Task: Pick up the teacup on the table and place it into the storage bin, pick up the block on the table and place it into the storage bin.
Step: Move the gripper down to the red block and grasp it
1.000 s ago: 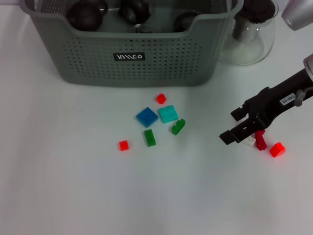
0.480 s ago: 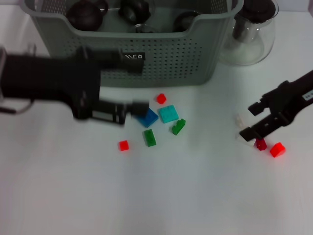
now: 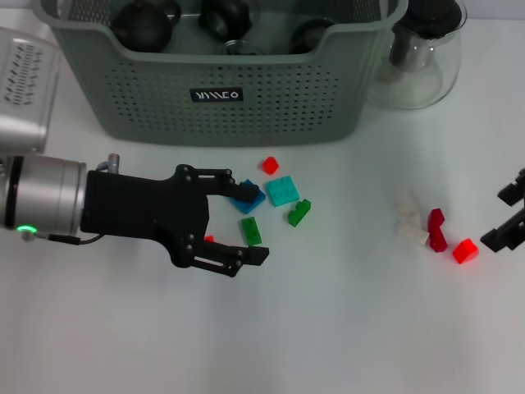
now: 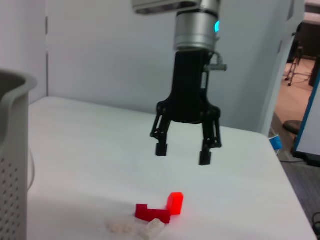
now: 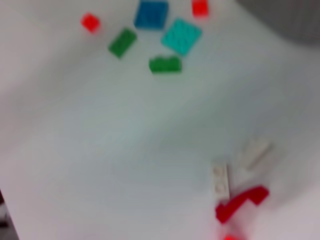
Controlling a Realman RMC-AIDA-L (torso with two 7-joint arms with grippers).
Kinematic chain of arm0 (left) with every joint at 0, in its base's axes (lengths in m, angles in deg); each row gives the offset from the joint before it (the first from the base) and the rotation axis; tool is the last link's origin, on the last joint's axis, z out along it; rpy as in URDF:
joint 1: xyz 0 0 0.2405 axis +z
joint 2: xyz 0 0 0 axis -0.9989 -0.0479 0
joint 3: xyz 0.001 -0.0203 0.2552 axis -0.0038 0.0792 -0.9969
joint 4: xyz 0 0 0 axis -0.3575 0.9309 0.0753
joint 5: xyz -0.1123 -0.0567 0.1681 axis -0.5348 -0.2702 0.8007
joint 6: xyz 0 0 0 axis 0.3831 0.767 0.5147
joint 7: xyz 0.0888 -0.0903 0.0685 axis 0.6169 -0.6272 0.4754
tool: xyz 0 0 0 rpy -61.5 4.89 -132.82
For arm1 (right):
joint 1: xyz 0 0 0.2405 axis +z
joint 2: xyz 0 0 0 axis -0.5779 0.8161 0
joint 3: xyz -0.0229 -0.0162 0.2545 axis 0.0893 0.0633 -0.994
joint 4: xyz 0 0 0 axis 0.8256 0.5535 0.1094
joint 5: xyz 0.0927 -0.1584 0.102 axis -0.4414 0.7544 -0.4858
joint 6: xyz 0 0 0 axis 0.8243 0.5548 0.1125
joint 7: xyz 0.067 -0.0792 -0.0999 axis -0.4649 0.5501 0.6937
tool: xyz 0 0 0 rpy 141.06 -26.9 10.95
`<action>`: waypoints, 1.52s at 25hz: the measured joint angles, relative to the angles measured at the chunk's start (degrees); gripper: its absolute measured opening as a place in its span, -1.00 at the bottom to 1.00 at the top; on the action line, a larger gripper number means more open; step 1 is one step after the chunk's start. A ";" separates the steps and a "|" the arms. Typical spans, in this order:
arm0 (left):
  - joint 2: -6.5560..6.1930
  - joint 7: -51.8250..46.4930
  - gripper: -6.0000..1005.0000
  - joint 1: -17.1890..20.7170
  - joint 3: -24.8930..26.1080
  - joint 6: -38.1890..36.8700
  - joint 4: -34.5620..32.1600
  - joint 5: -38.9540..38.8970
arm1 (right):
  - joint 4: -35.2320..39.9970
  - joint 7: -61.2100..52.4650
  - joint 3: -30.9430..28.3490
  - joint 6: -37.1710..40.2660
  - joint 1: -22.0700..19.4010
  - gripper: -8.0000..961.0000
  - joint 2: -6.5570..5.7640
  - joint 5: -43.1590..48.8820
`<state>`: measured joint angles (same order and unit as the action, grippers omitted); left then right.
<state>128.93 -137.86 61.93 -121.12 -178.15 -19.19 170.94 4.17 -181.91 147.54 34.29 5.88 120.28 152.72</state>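
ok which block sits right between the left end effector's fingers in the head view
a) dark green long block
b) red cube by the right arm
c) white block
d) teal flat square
a, the dark green long block lies between the open fingers of the left end effector, near the blue block.

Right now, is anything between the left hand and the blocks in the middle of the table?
Nothing visible. The open left hand hangs well above the blocks; its fingers straddle the green block, one finger over the blue block. The bin stands just beyond.
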 joint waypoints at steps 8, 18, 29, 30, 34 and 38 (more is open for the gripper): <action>-0.15 0.23 0.69 -0.64 -0.18 1.69 1.09 -0.10 | -0.39 -2.50 0.52 -1.74 0.61 0.96 4.73 6.67; -0.22 5.32 0.69 -0.29 0.18 2.80 3.12 1.17 | -5.21 -8.91 7.29 -9.34 0.67 0.96 6.41 8.43; -0.29 5.27 0.69 -0.40 0.32 3.23 4.08 1.29 | -7.34 -10.06 10.01 -13.56 0.40 0.87 6.37 8.12; -0.29 5.22 0.69 -0.37 0.33 3.23 4.08 1.29 | -7.83 -10.01 10.01 -13.92 0.47 0.82 6.38 8.12; -0.29 5.17 0.69 -0.29 0.49 3.23 4.08 1.29 | -9.30 -10.03 10.31 -14.85 0.74 0.64 6.40 8.12; -0.28 5.20 0.69 -0.27 0.97 3.23 4.09 1.29 | -9.16 -10.53 10.77 -14.89 0.53 0.47 6.42 8.14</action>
<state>128.65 -132.66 61.66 -120.15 -174.92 -15.10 172.24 -4.98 -192.43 158.31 19.40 6.41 126.70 160.86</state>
